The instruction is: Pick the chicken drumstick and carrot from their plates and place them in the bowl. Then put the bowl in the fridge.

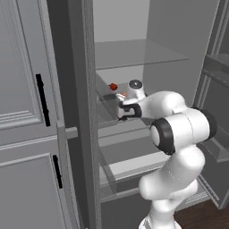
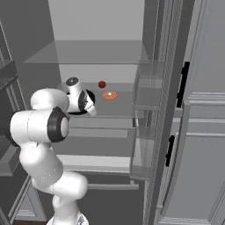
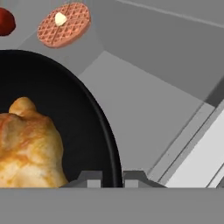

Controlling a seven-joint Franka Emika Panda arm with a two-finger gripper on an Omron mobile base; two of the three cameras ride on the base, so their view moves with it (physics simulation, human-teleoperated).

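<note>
The gripper point(image 3: 112, 176) is closed on the rim of the bowl point(image 3: 83, 118), with one dark fingertip on each side of the thin black edge. The bowl is glossy black, round and shallow, and dark inside. In the hand view it lies over the grey middle shelf point(image 3: 144, 118) of the fridge point(image 1: 179, 40), whose door stands open.

Inside the bowl lies the chicken drumstick point(image 3: 26, 148). It is golden-brown and lumpy, with lighter yellow parts and a small rounded knob on its upper end. It covers much of the visible bowl floor. I cannot tell if the carrot is in the bowl, because that part is out of the picture.

Farther back on the same shelf lies a round brown waffle point(image 3: 64, 24) with a small pale lump on top. Just beside it is a dark red round thing point(image 3: 5, 21), apart from the bowl.

In the base views the white arm point(image 1: 179, 129) reaches into the fridge at the level of this shelf.
</note>
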